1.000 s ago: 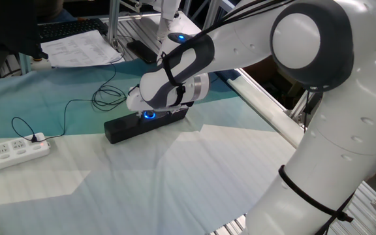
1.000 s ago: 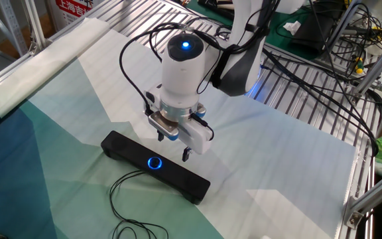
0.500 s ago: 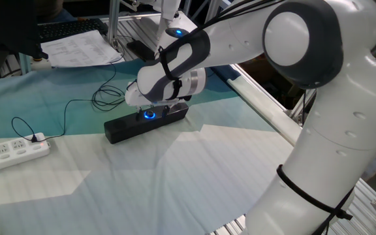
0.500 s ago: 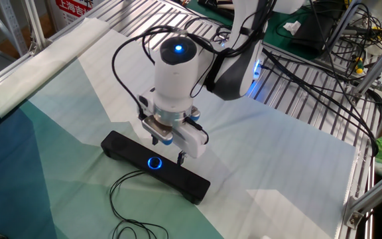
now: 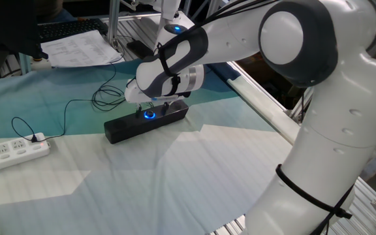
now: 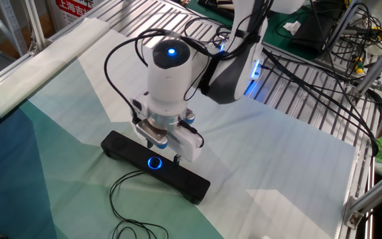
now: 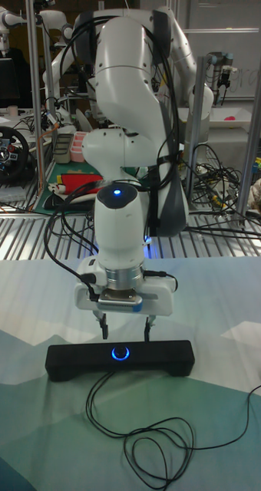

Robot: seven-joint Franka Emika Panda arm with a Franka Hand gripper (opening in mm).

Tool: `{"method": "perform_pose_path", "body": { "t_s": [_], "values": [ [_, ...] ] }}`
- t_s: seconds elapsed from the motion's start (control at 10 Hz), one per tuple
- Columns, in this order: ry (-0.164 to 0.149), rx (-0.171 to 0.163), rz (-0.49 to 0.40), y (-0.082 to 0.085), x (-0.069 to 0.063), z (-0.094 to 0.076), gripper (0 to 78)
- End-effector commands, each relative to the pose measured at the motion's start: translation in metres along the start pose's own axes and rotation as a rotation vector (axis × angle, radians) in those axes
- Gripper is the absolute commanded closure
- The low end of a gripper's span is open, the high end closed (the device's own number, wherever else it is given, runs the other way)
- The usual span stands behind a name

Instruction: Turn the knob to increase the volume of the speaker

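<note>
The speaker (image 5: 119, 129) is a long black bar lying on the teal and white cloth, also seen in the other fixed view (image 6: 190, 184) and the tall view (image 7: 69, 360). Its knob (image 5: 149, 115) glows with a blue ring at mid-face (image 6: 154, 162) (image 7: 120, 353). My gripper (image 7: 127, 330) hangs open just above the bar, pointing down, with one finger (image 7: 104, 328) on each side of the knob's line and nothing between them. From the side views the gripper (image 5: 152, 106) (image 6: 159, 150) sits right over the knob, not touching it.
A thin black cable (image 7: 153, 437) loops from the speaker across the cloth. A white power strip (image 5: 12, 151) lies at the left edge. Papers (image 5: 83, 47) and a keyboard sit behind. Metal rails (image 6: 297, 99) border the cloth.
The gripper has shifted sideways along the speaker, ending centred over the knob. Its fingers stay open. The speaker has not moved.
</note>
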State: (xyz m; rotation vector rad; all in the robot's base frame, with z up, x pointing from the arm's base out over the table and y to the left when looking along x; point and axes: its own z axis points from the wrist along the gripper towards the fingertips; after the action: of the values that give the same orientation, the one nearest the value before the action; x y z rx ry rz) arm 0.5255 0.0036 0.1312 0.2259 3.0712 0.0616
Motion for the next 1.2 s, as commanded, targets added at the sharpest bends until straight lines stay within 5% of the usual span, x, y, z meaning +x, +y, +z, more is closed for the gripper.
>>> {"method": "perform_pose_path", "body": {
  "t_s": [0.1,1.2],
  "values": [
    [-0.002,0.000,-0.017,-0.0042,-0.0122,0.0009,0.1],
    [0.006,0.004,-0.061,-0.0047,-0.0209,0.0104,0.1]
  ]
}}
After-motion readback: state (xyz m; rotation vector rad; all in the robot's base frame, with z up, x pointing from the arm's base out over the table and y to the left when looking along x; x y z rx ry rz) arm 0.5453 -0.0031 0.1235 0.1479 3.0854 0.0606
